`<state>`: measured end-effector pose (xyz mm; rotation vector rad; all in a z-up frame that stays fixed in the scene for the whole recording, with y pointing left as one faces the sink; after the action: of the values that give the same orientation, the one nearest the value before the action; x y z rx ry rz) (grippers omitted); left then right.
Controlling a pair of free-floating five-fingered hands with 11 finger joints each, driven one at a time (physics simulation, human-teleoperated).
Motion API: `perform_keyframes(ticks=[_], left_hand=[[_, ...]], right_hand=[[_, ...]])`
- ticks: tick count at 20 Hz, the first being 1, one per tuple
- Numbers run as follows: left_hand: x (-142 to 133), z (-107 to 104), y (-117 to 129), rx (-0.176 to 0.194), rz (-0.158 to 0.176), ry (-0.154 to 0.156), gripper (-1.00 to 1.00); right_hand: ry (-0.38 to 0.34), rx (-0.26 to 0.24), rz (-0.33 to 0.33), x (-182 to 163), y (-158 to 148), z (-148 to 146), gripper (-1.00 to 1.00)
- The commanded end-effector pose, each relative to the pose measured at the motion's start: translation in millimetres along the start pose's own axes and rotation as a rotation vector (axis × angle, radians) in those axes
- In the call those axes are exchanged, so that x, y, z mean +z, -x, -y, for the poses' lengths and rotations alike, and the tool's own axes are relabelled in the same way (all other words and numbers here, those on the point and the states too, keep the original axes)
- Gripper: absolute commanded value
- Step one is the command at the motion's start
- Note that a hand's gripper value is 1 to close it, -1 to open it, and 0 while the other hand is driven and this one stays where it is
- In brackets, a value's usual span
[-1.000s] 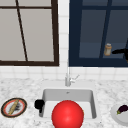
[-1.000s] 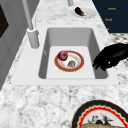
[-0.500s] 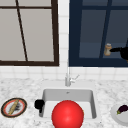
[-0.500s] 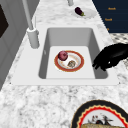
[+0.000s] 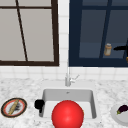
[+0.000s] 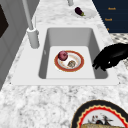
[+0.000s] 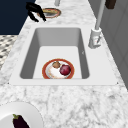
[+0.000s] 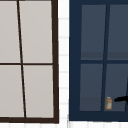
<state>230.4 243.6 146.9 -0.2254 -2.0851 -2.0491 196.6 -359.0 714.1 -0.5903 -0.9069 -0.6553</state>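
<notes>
Marble counter, sink (image 5: 93,105), unreadable jar (image 5: 108,49)

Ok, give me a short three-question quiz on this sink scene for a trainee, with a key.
1. Multiple choice: what lies on the white plate at the counter's right end? A) an eggplant B) a spoon C) a sponge
2. True or false: the plate in the sink is bare.
3. Fill in: the small jar up by the dark blue window is nearest the ___ hand.
Key: 1 A. 2 False: the sink plate holds a red fruit and a brown item. 3 Right: the right hand is beside it, and the left hand is at the sink.
</notes>
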Motion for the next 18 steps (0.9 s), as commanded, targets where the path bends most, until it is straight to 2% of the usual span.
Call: perform_keyframes(ticks=[1,4,7,9,11,16,18], left_hand=[[0,0,0,0.0,0.0,0.0,0.0],[0,0,0,0.0,0.0,0.0,0.0],[0,0,0,0.0,0.0,0.0,0.0],[0,0,0,0.0,0.0,0.0,0.0],[0,0,0,0.0,0.0,0.0,0.0],[0,0,0,0.0,0.0,0.0,0.0],[0,0,0,0.0,0.0,0.0,0.0]], right_hand=[[-0.041,-0.046,-0.023,-13,-4,20,-1.0],[-0.076,-0.003,-0.003,-28,-2,13,-1.0],[-0.081,0.006,0.025,-45,-4,7,-1.0],[-0.085,-0.009,0.031,-57,-6,7,-1.0],[-0.09,-0.044,0.069,-68,-10,12,-1.0],[-0.106,-0.036,0.07,-103,-15,2,-1.0],[-0.085,-0.054,0.085,-102,-12,7,-1.0]])
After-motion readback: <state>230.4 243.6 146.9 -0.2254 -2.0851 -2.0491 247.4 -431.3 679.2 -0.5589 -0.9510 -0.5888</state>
